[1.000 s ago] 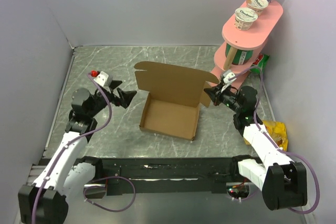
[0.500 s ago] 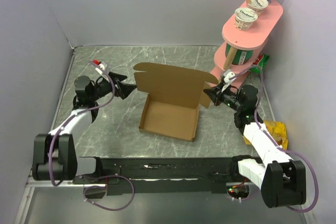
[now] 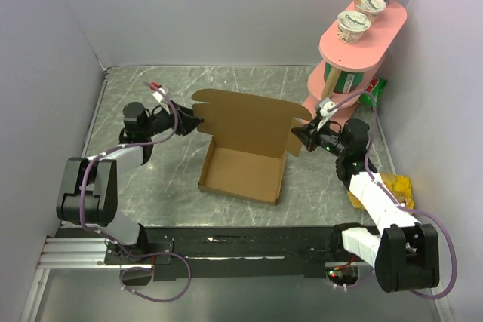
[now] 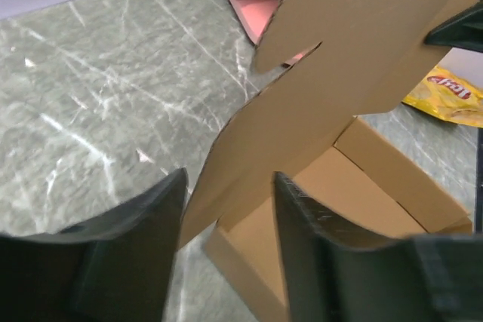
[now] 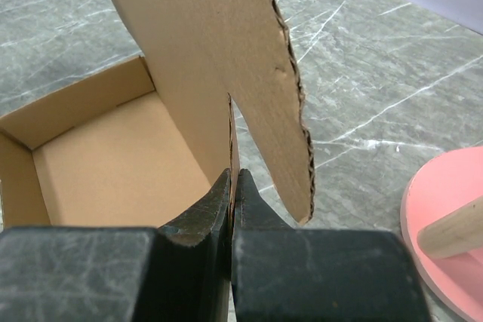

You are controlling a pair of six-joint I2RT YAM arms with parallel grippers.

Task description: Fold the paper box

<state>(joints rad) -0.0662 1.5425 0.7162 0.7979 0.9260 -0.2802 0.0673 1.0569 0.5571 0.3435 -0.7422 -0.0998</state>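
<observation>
The paper box [image 3: 243, 170] is plain brown cardboard: a shallow tray on the marble table, its lid [image 3: 245, 120] standing upright along the far side. My left gripper [image 3: 195, 122] is at the lid's left end. In the left wrist view its jaws [image 4: 229, 179] stand apart with the lid's side flap [image 4: 302, 111] between them, and a gap shows on each side of the flap. My right gripper [image 3: 296, 138] is at the lid's right end. In the right wrist view it [image 5: 232, 175] is shut on the thin cardboard edge below the lid's rounded flap [image 5: 196, 50].
A pink three-tier stand [image 3: 355, 50] with yogurt cups [image 3: 353, 26] rises at the back right, close behind the right gripper. A green packet [image 3: 373, 90] lies at its foot. A yellow snack bag [image 3: 396, 190] lies by the right wall. White walls enclose the table.
The left arm has swung forward and right from open table to the lid's left flap, and its jaws have narrowed around it. The right gripper has stayed shut on the lid's right edge.
</observation>
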